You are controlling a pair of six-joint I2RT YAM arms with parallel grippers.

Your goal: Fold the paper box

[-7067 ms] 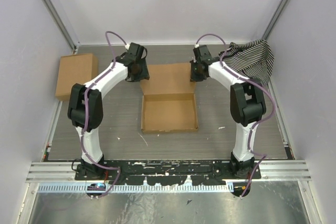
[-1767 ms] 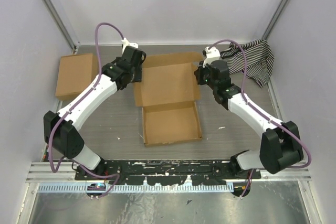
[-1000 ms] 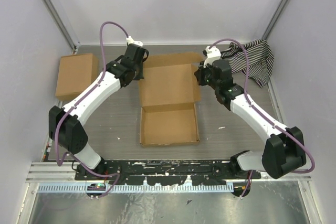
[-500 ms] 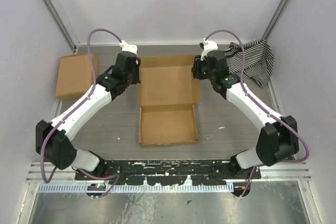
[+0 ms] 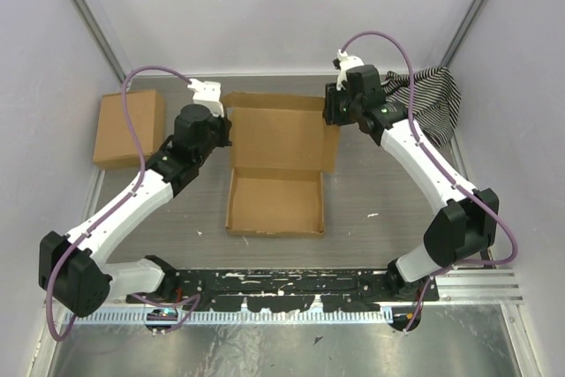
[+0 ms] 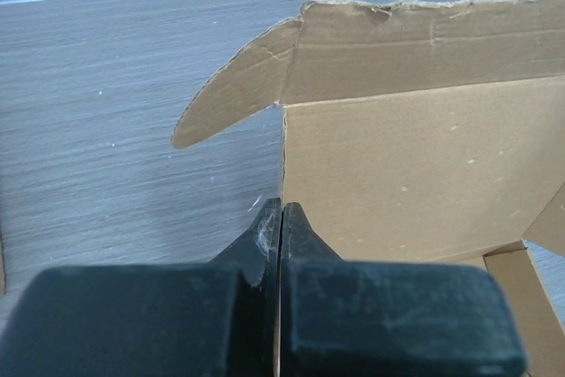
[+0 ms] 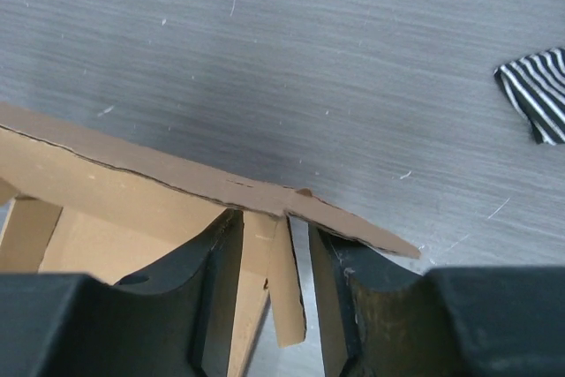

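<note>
The paper box lies mid-table as a shallow brown tray with its lid raised behind it. My left gripper is shut on the lid's left edge. In the left wrist view that thin edge runs down between the closed fingertips, and the lid panel stands to the right with a curved ear sticking out left. My right gripper is at the lid's right corner. Its fingers stand open astride a narrow side flap, under the lid's top edge.
A squarer brown cardboard box sits at the far left by the wall. A black-and-white striped cloth lies at the back right, just behind the right arm, and its corner shows in the right wrist view. Walls close in three sides.
My right gripper has opened and shifted toward the back. The left arm has drawn back and left with the lid's edge, and the lid now stands more upright. The tray slid slightly left.
</note>
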